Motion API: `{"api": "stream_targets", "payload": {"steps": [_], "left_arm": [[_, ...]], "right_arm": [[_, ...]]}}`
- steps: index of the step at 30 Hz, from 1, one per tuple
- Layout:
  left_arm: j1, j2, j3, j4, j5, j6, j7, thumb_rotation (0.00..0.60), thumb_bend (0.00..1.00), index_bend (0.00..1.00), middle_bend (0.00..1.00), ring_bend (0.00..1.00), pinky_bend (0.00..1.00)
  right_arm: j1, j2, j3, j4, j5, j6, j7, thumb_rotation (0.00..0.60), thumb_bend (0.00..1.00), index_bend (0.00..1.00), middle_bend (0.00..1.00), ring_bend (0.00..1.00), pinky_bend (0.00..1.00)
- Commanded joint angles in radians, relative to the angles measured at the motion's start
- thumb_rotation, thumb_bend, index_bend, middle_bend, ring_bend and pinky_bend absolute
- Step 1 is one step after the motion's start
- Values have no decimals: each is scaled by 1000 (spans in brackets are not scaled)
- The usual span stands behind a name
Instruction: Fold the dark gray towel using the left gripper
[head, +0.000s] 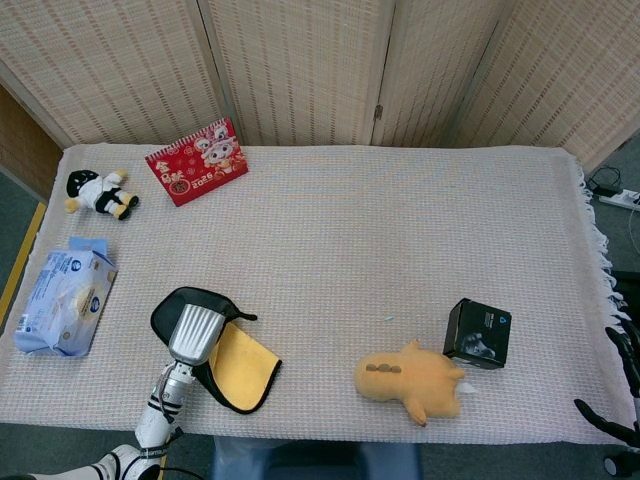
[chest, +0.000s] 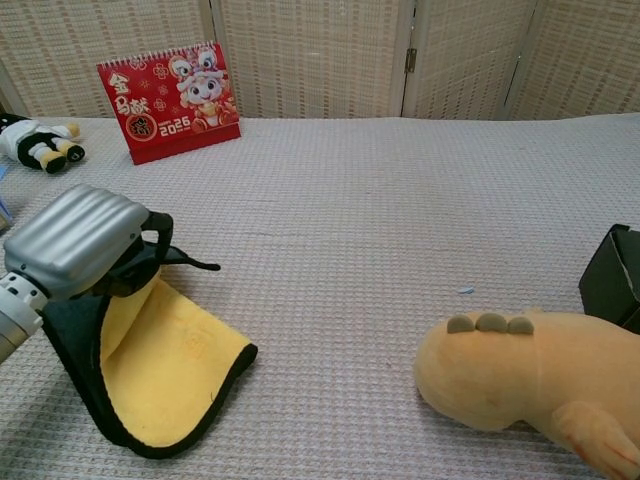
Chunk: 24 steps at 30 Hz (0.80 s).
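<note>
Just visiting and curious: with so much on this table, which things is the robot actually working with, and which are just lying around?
In use: dark gray towel with yellow lining; left hand gripping it.

Lying about: red desk calendar; black-and-white plush toy; blue wipes pack; yellow plush toy; small black box.

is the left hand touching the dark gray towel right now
Touching. In the chest view the left hand holds the raised edge of the dark gray towel, lifted so the yellow underside shows; no gap between them.
</note>
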Motion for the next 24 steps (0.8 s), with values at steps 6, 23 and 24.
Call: {"api": "stream_targets", "payload": {"steps": [6, 23, 24], "left_arm": [[38, 33, -33, -23, -36, 47, -51, 600, 472, 602, 1000, 1000, 1000], [135, 101, -12, -133, -69, 99, -149, 600, 474, 616, 1000, 1000, 1000], [139, 102, -11, -136, -69, 103, -153, 600, 474, 618, 1000, 1000, 1000]], "right_arm": [[3, -2, -1, -1, 0, -10, -6, 600, 210, 0, 0, 0, 0], [10, -11, -5, -11, -15, -19, -37, 600, 211, 0, 0, 0, 0], [10, -11, -5, -11, -16, -17, -37, 600, 211, 0, 0, 0, 0]]}}
